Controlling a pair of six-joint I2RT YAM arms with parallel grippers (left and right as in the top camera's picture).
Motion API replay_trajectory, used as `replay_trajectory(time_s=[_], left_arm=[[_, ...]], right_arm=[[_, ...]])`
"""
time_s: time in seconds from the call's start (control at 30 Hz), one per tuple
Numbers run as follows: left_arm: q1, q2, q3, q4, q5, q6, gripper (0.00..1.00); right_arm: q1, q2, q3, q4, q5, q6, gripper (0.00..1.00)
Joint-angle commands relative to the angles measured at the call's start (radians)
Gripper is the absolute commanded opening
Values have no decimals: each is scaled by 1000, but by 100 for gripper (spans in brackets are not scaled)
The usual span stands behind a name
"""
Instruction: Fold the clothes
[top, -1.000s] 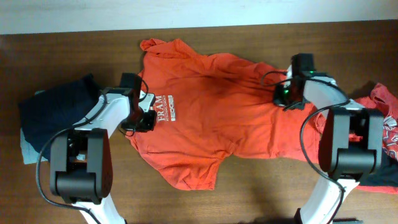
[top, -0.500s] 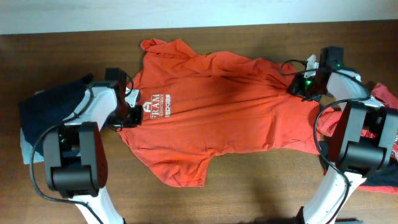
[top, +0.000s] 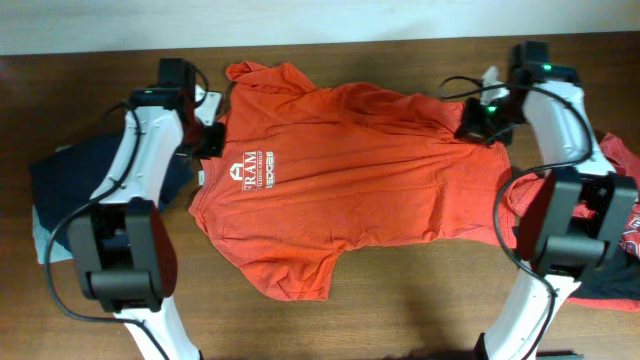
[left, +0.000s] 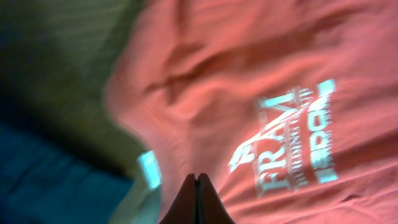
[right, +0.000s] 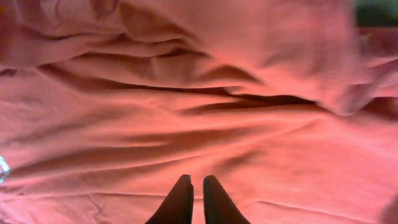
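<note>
The orange-red T-shirt (top: 350, 190) lies spread across the middle of the table (top: 400, 320). Its white lettering (top: 255, 170) is towards the left, one sleeve points to the far side and the other to the near side.

The left gripper (left: 197, 180) sits at the shirt's left edge, just far of the lettering. Its fingers are pressed fully together over the fabric. The wrist view does not show whether any cloth is caught between them.

The right gripper (right: 198, 183) is over the far-right part of the same shirt, where the cloth is creased into long folds. Its fingers are drawn almost together with only a thin slit between them, and it cannot be told whether cloth is pinched there.

To the left of the shirt lies a dark navy piece (top: 70, 180) with a pale grey-green piece (top: 40, 238) showing under its near-left edge. At the right edge of the table is another orange-red garment (top: 625, 205) with white print. It lies well apart from both grippers.
</note>
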Motion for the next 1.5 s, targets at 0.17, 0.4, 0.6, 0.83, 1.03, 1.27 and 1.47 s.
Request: replay_trajectory(time_s=[0.17,0.4,0.6,0.83,1.03,1.27,1.47], left_arm=[[-70,170,2,56,41,71,0],[-67,233,2,154,37,69,0],[-67,257,2,332,-23,34,0],[-66,259,25,500,-45,-9,0],[-62,258,195,381,-87,-8,15],[-60,256,535,-48,-87,-1,49],[-60,246,802,-415,-87,-1,27]], right_arm=[[139,31,-48,6,170,126,11],[208,145,-48,98,169,127,11],[220,218,-48,249,169,187,11],[220,229,-30,447,103,219,11],[215,225,84,367,79,146,17],[207,160,284,54,80,3,23],[208,67,353,-92,77,-58,26]])
